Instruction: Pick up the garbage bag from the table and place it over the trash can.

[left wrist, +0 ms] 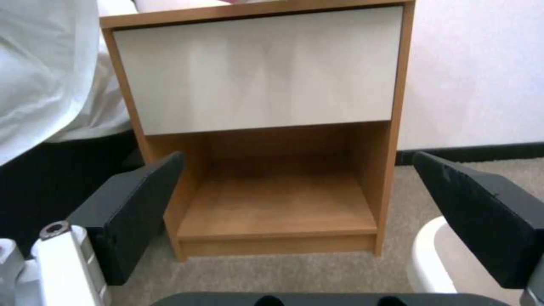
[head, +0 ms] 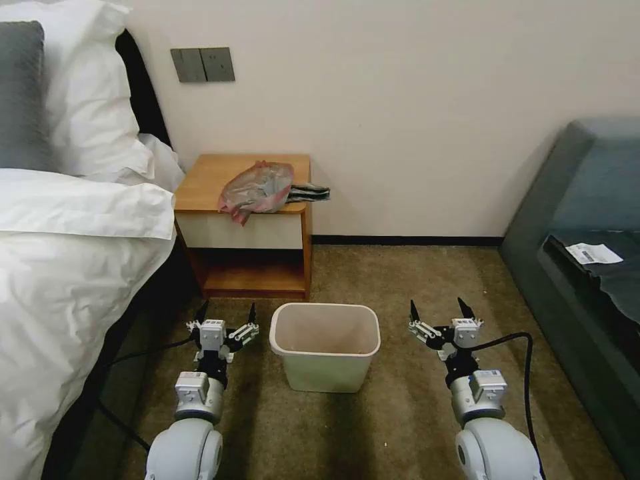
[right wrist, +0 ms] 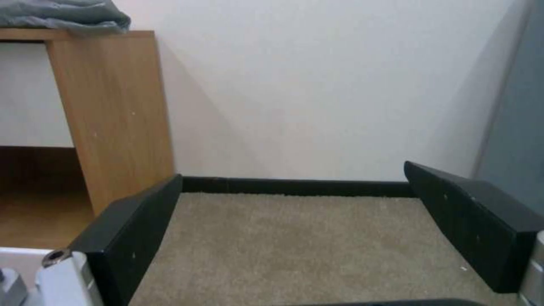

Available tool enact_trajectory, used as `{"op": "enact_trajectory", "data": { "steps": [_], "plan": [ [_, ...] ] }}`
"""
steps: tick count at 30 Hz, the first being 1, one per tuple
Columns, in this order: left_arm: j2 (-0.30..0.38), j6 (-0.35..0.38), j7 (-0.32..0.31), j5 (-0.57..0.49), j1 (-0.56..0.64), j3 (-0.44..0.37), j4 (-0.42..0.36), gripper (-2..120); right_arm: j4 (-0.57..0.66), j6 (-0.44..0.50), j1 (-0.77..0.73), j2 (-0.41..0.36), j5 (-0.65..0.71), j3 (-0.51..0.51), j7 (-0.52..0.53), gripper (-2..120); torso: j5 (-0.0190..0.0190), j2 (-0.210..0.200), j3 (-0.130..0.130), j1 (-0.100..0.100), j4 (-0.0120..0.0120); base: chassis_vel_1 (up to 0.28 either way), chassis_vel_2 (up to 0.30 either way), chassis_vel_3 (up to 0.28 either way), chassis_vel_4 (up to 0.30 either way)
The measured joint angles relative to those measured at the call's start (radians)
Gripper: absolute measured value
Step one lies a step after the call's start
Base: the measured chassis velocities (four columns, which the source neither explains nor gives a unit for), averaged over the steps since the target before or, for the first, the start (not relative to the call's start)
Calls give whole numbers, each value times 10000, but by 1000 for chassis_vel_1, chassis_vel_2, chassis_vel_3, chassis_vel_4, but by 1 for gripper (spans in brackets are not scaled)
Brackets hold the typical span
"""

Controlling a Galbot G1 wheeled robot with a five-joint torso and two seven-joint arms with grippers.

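With fingers spread and empty, the left gripper (head: 225, 315) hovers low beside the trash can (head: 325, 347) on the carpet, the garbage bag (head: 257, 189) lying crumpled on the table (head: 207, 183) behind, while the right gripper (head: 440, 311), likewise spread, flanks the bin's other side.

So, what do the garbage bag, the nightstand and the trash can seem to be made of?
The garbage bag looks like thin translucent grey plastic film with pink-red edging, since it lies crumpled. The nightstand seems to be orange-brown wood or wood-look board with a matte white drawer front. The trash can appears to be smooth cream moulded plastic with a rolled rim.
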Motion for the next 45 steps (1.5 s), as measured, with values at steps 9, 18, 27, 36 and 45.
{"op": "enact_trajectory", "data": {
  "steps": [9,18,27,36,45],
  "plan": [
    [0,0,0,0,0,0,0,100,0,0,1,0,0,0,0,100,0,0,0,0,0,0,0,0,0],
    [0,0,0,0,0,0,0,100,0,0,0,0,0,0,0,100,0,0,0,0,0,0,0,0,0],
    [0,0,0,0,0,0,0,100,0,0,0,0,-1,0,0,100,0,0,0,1,0,0,0,0,0],
    [0,0,0,0,1,0,0,100,0,0,0,0,0,0,0,100,0,0,0,0,0,0,0,0,0],
    [0,0,0,0,0,0,0,100,0,3,0,0,-1,0,0,100,0,0,0,0,0,0,0,0,0]
  ]
}}
